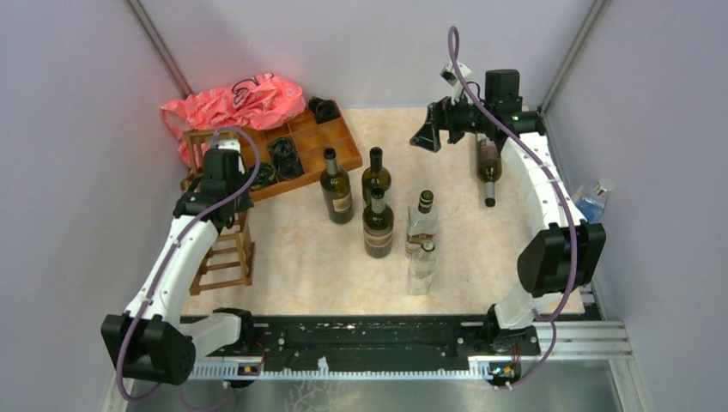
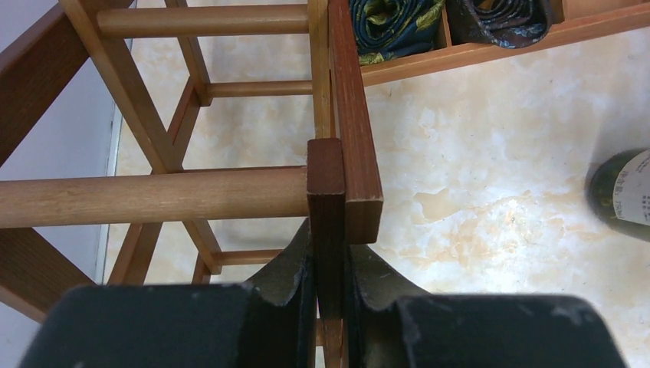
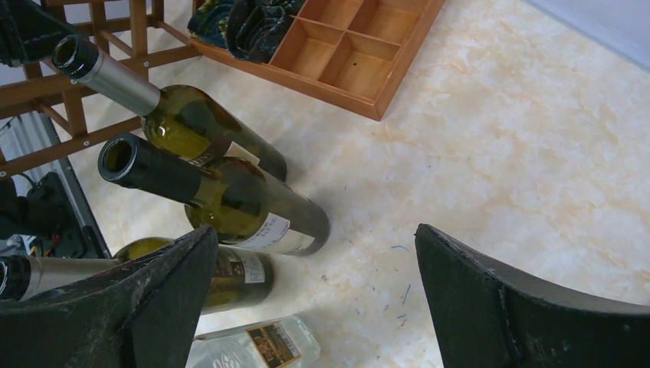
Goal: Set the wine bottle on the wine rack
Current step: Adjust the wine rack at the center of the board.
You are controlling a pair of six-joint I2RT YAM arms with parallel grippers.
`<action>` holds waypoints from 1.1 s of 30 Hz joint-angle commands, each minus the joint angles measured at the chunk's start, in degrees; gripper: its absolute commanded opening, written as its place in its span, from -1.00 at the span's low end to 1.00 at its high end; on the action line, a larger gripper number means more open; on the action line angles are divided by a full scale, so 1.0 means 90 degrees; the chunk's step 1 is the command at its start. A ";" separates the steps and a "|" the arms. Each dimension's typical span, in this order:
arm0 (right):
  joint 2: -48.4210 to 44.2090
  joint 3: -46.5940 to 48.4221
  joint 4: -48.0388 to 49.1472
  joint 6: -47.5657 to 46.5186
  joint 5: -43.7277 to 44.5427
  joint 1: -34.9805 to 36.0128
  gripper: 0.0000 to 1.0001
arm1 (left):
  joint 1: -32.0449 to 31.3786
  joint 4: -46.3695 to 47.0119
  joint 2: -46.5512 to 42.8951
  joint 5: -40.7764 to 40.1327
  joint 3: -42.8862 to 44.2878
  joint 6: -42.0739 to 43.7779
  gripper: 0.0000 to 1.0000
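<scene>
The brown wooden wine rack (image 1: pixel 225 262) stands at the left edge of the table. My left gripper (image 1: pixel 225 215) sits on its top end, shut on an upright slat of the wine rack (image 2: pixel 326 192), with a black finger (image 2: pixel 287 264) pressed against each side. Three dark green wine bottles (image 1: pixel 336 184) (image 1: pixel 375 176) (image 1: pixel 378 225) stand mid-table, and another wine bottle (image 1: pixel 488 167) lies under the right arm. My right gripper (image 1: pixel 429 133) hangs at the back, open (image 3: pixel 314 253), holding nothing, with the standing bottles (image 3: pixel 230 195) to its left.
An orange-brown compartmented tray (image 1: pixel 322 142) with rolled fabric sits at the back left, beside a pink plastic bag (image 1: pixel 236 101). Two clear glass bottles (image 1: pixel 422 223) (image 1: pixel 421 268) stand beside the green ones. A blue-tinted bottle (image 1: pixel 594 199) stands at the right edge of the table.
</scene>
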 commanded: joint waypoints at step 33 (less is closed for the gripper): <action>-0.0388 0.0183 0.0124 0.0106 -0.0776 0.0029 0.97 | 0.1967 -0.0764 -0.0176 0.2278 0.1652 0.0522 0.57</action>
